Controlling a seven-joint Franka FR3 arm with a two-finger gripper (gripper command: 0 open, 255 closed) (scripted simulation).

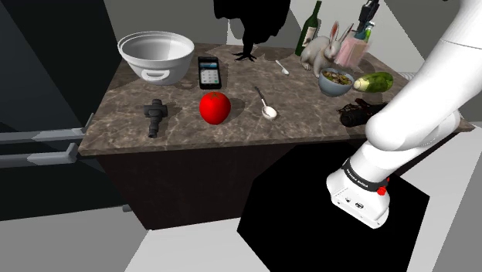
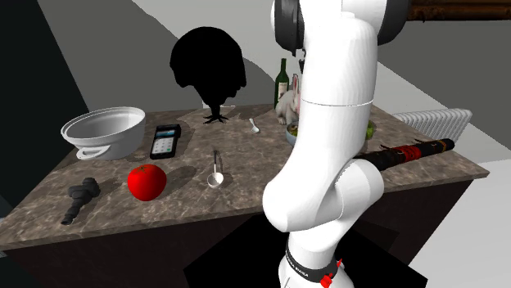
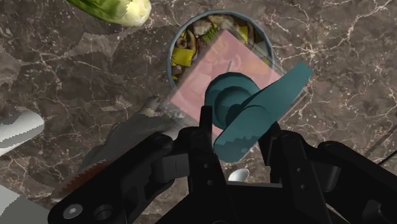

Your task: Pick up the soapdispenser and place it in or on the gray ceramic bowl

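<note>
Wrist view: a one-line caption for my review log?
Black gripper clasps the teal-pumped pink soap dispenser over a food-filled bowl on the dark veined counter.

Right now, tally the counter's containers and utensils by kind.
Bowls: 2, large white, small food-filled
Spoons: 2
Wine bottle: 1
Soap dispenser: 1
Total: 6
</note>
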